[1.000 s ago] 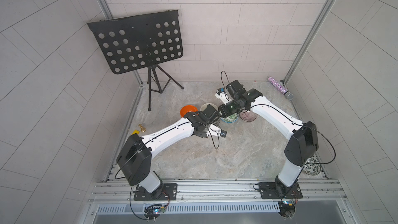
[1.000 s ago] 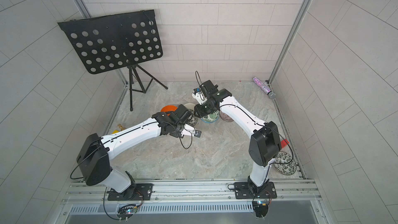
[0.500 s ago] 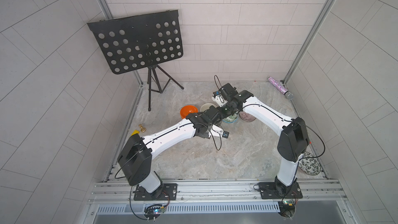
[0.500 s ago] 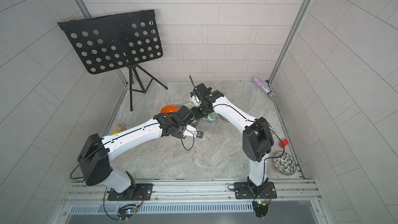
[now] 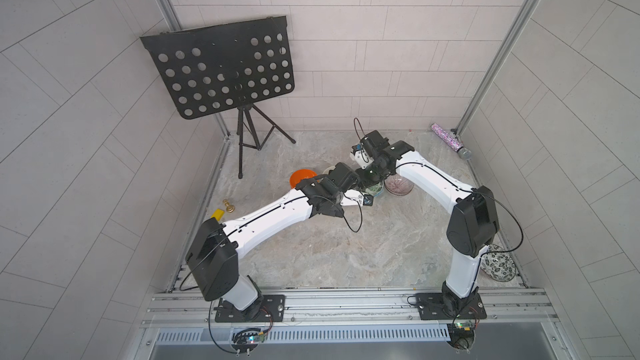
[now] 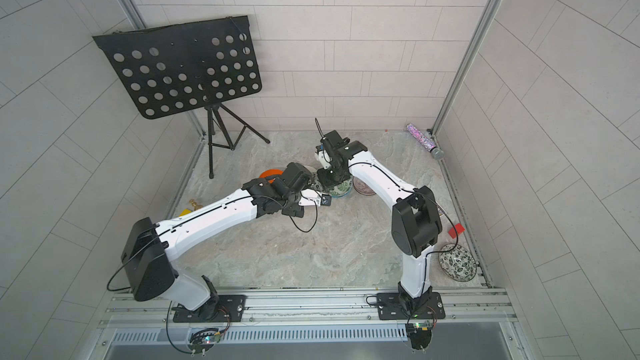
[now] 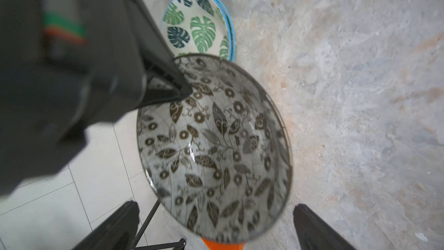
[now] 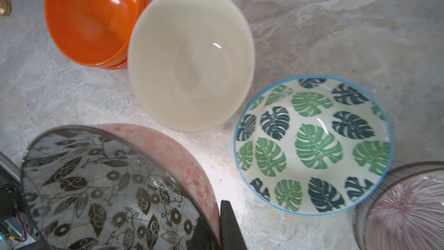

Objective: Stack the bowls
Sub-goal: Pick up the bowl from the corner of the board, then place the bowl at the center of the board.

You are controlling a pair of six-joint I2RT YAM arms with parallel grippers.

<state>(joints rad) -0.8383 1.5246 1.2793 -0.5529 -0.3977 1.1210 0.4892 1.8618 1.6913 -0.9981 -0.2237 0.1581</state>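
A row of bowls (image 5: 375, 189) crosses the rear of my worktop (image 5: 346, 254); the bowl (image 7: 216, 152) in my right gripper (image 7: 181, 88) hangs near its middle; another bowl (image 5: 498, 266) lies front-right.

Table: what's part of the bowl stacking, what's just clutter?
Job: orange bowls, cream bowl, green-leaf bowls, purple striped bowl, dark-leaf bowl in the right gripper, second dark-leaf bowl by the right arm's base.
Clutter: music stand, glittery tube, brass piece, yellow block, red block.
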